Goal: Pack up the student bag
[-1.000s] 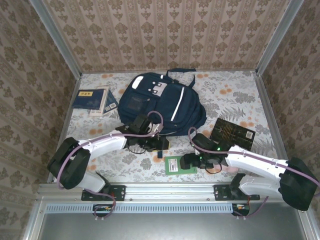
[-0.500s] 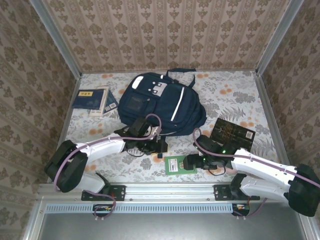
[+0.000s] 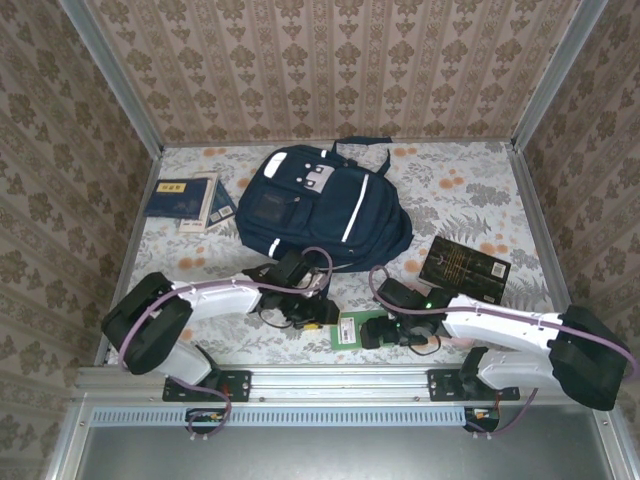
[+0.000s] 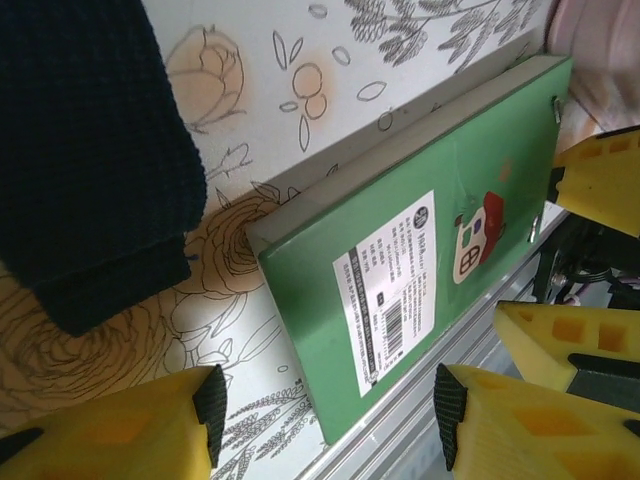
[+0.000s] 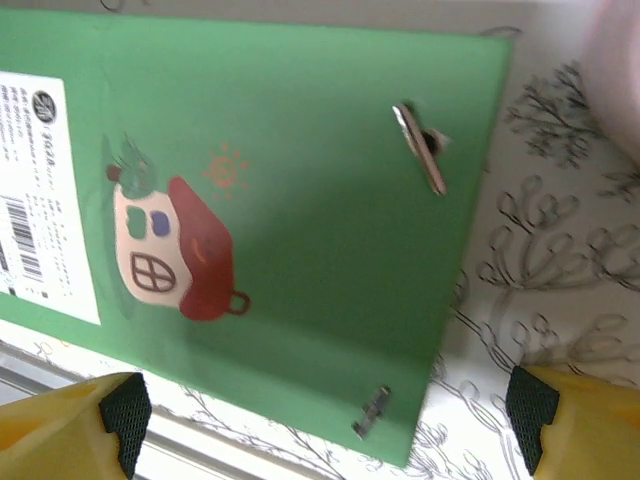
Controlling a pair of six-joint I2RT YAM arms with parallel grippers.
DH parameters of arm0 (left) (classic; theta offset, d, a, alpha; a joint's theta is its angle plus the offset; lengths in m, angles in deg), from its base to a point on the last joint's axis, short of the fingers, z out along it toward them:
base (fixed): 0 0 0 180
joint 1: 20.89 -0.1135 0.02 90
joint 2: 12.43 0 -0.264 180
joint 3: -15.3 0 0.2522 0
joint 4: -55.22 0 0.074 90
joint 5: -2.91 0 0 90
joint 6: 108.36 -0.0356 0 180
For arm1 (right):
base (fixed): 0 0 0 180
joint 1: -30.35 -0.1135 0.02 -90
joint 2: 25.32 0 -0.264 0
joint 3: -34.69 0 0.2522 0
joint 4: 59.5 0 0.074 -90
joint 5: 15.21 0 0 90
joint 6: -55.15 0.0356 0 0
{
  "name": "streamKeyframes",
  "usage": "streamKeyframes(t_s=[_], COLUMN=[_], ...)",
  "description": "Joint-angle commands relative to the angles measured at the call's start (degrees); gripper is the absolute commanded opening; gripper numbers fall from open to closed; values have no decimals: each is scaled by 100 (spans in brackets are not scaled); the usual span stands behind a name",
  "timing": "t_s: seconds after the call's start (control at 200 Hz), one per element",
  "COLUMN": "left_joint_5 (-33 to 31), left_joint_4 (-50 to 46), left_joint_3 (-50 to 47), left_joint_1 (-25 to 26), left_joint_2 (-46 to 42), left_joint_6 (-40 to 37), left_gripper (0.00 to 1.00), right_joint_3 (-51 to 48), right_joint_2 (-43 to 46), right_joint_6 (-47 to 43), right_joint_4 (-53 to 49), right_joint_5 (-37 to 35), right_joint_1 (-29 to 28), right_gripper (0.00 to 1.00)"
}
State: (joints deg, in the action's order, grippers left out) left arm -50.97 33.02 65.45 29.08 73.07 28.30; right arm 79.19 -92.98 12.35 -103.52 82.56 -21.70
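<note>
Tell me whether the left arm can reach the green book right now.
Probably yes: the left gripper is open right at the book, nothing lies on it, though the right gripper crowds its other end.

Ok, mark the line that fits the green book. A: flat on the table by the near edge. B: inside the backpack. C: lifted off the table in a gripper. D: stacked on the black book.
A: the green book lies flat on the table by its near edge, apart from the student bag, with the left gripper and right gripper open over it.
</note>
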Motion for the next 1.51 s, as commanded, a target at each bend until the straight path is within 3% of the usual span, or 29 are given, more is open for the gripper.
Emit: streamKeyframes(t_s=[0.0,0.35,0.565,0.91,1.175,1.5], left_joint_5=[288,721,783,868,973,1103], left_joint_4=[237,853,934,1117,1232,1463], left_joint_3=[7,9,-17,-131,-122,-205], left_joint_1=[90,173,175,96,84,23], left_joint_2=[275,850,864,899,974,909], left_joint_6=[164,373,379,441,450,502], left_gripper=[59,57,56,55,54,54], right_joint_3=[-13,-338,-428,-1065,-1590,-1935], right_joint_2=[-116,295,511,1756,1711,2569], right_joint_6=[207,728,861,1694,2389,2770], right_joint_4=[595,2032,2323,3145,4740,4982], right_joint_5=[16,678,916,1384,1975,1712], right_joint_1=[-49,-6,74,634,698,823], right_gripper=[94,94,94,91,88,81])
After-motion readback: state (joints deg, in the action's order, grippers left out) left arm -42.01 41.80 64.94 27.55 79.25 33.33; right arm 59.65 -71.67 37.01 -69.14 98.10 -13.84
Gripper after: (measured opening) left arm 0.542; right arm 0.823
